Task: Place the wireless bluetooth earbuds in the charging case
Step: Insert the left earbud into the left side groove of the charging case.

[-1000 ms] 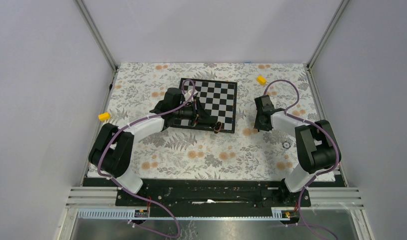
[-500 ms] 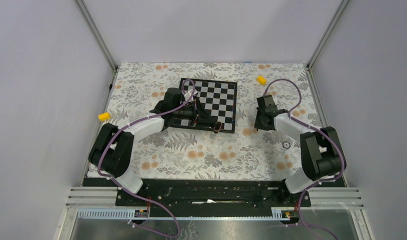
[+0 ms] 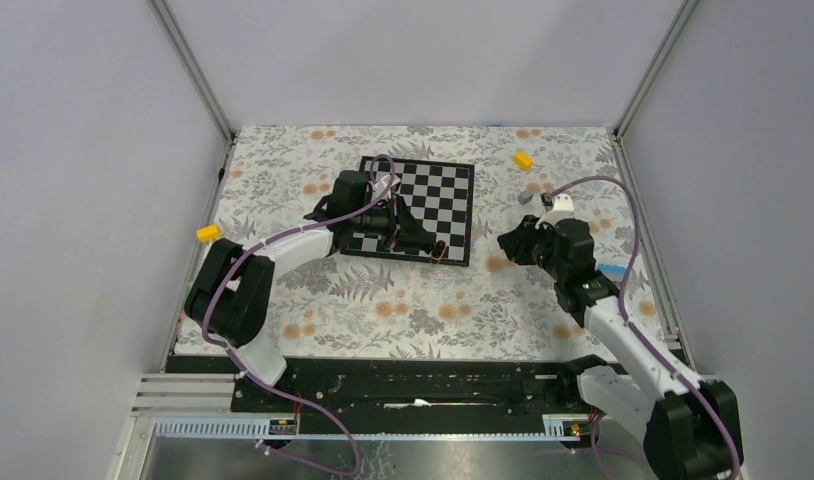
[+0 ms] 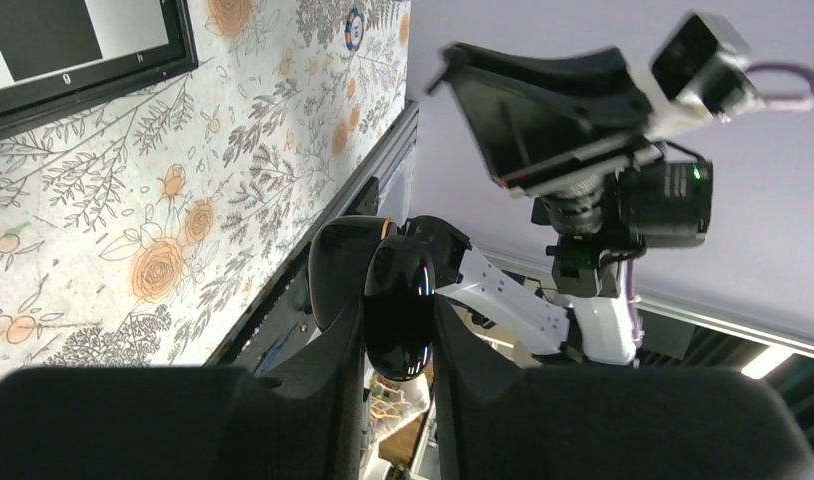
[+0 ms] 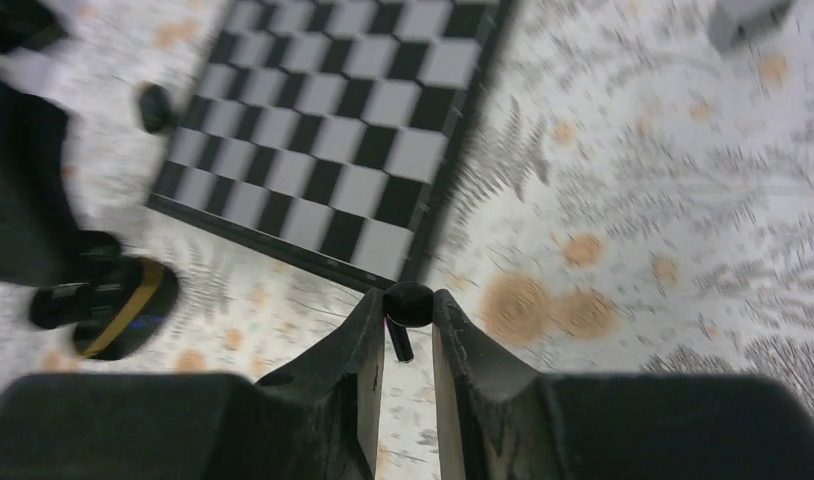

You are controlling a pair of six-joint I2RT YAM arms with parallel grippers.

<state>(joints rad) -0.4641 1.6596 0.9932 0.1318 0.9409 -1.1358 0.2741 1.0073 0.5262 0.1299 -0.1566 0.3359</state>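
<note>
My left gripper [image 4: 396, 325] is shut on the charging case [image 4: 398, 285], a glossy black pebble whose lid [image 4: 335, 268] hangs open to the left. In the top view that gripper [image 3: 430, 246] hovers at the chessboard's near right corner. My right gripper [image 5: 407, 300] is shut on one of the earbuds [image 5: 409, 308], its short stem pointing back between the fingers. It is lifted above the cloth just off the board's corner, right of the case [image 5: 108, 305].
A small grey cube [image 3: 526, 197] sits behind the right gripper [image 3: 505, 243]. One yellow block [image 3: 523, 160] lies at the back right, another [image 3: 208, 232] at the left edge. The chessboard [image 3: 438, 185] sits on flowered cloth, with grey walls on three sides.
The right arm has swung its elbow toward the near right and lifted, its jaws closed on the earbud. The grey cube is now uncovered. The left arm shifted slightly, still holding the case.
</note>
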